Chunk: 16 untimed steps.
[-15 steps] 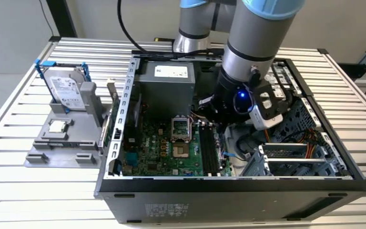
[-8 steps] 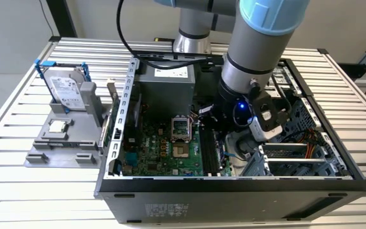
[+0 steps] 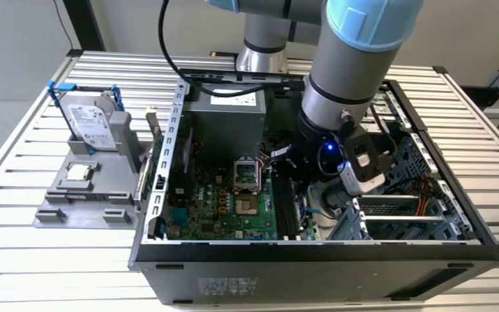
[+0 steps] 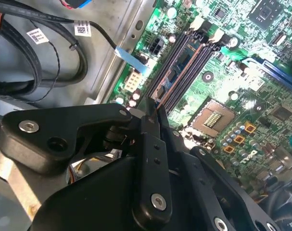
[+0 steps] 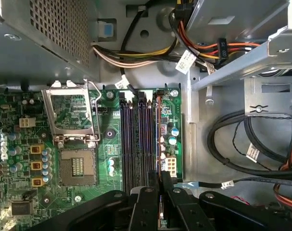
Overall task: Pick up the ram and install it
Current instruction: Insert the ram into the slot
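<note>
Outside, in the exterior view, the arm (image 3: 353,71) reached down into the open case (image 3: 319,250), its gripper (image 3: 306,170) low over the slots (image 3: 286,208) on the motherboard (image 3: 223,201). On the table (image 3: 24,260), near the edge at the exterior view's left, a grey holder (image 3: 89,195) carried the hard drive (image 3: 91,123), standing upright, and the processor (image 3: 78,172), lying flat in front of it.

In the second wrist view the black fingers (image 4: 153,144) were pressed close, pinching a thin edge that looked like the ram (image 4: 158,107), held on edge right above the near end of the slots (image 4: 184,72). Whether it sat in a slot yet could not be told. The empty socket (image 4: 214,117) lay just beside the slots.

In the first wrist view the fingers (image 5: 146,207) again gripped the ram (image 5: 161,180) at the slots (image 5: 138,139), toward their side nearest the board's edge. The socket (image 5: 77,168) lay across from them, with its open latch frame (image 5: 71,113) next to it, and bundled cables (image 5: 232,144) ran along the case floor.
</note>
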### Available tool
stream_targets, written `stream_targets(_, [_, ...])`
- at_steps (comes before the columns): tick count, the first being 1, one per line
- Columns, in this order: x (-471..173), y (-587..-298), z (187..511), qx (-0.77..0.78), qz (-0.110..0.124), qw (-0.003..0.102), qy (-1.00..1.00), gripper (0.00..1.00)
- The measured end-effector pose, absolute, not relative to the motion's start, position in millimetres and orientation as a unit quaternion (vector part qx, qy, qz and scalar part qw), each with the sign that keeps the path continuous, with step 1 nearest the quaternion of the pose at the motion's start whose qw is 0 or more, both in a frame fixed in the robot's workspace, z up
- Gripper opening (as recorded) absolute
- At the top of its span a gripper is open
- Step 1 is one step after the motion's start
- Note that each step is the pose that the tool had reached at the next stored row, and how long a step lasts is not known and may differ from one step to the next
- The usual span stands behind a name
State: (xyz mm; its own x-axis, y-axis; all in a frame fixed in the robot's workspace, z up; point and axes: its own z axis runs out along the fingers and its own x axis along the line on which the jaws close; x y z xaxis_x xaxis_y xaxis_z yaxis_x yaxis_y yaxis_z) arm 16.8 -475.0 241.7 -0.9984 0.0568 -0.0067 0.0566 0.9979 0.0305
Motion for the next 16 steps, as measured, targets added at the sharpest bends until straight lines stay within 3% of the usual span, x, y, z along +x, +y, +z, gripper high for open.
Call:
stream_targets(3, [16,-475,228,0.022,0.015,0.004,1.000,0.00])
stream_targets(16, [15,-475,225,0.016,0.013,0.004,1.000,0.00])
